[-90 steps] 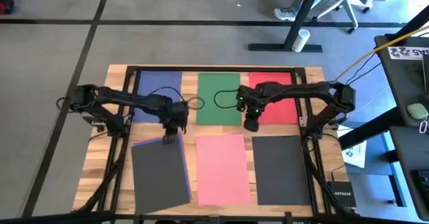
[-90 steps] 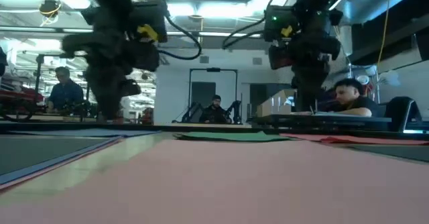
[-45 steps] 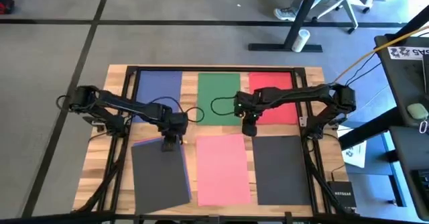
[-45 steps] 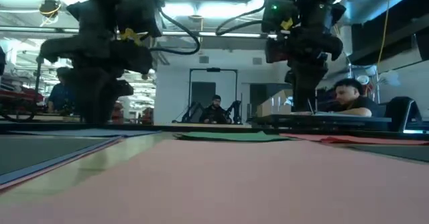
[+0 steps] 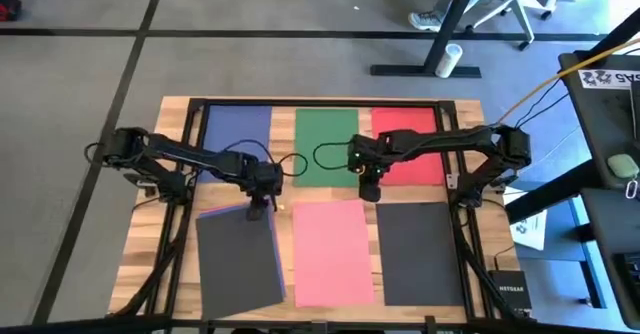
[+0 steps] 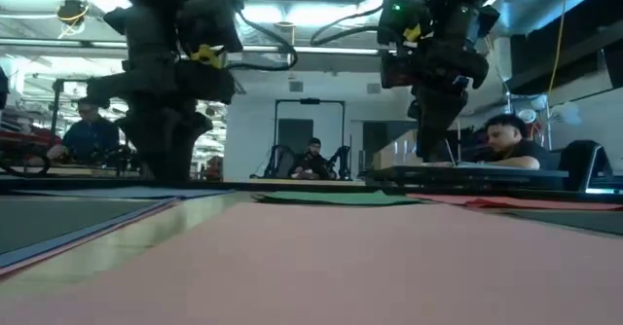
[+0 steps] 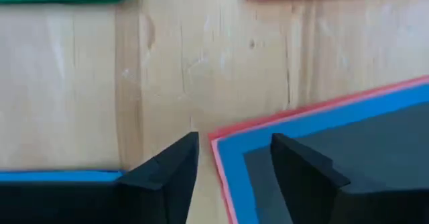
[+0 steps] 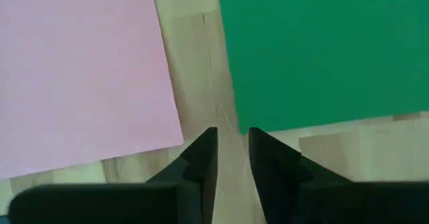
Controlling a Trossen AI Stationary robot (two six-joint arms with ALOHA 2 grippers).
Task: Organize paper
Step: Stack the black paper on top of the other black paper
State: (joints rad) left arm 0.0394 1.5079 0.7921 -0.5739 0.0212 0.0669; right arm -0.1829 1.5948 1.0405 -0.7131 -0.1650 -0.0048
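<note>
Sheets of paper lie flat on the wooden table. In the far row are a blue sheet (image 5: 238, 132), a green one (image 5: 326, 144) and a red one (image 5: 412, 144). In the near row are a pink sheet (image 5: 333, 252), a dark grey one (image 5: 420, 254) and, at the left, a skewed stack (image 5: 238, 264) of dark grey over blue over red. My left gripper (image 7: 231, 160) is open, pointing down, its fingers on either side of the stack's far right corner (image 7: 221, 142). My right gripper (image 8: 233, 150) is narrowly open over bare wood between the green (image 8: 322, 49) and pink (image 8: 80, 70) sheets. My left gripper comes down from above at the stack's far right corner (image 7: 231, 150). One finger (image 7: 298, 163) stands over the dark grey top sheet and the other (image 7: 171, 167) over bare wood beside the red edge. Whether either fingertip touches the paper I cannot tell.
A black frame (image 5: 320, 102) runs along the table's far edge and down its sides. Cables loop over the green sheet (image 5: 330, 154). Strips of bare wood (image 5: 285, 224) separate the sheets. People sit at desks in the room behind (image 6: 501, 140).
My right gripper has moved a little toward the table's left edge, from over the red sheet's near corner to the bare wood between green and pink. My left gripper has shifted slightly toward the right over the stack's corner. The sheets have stayed where they were.
</note>
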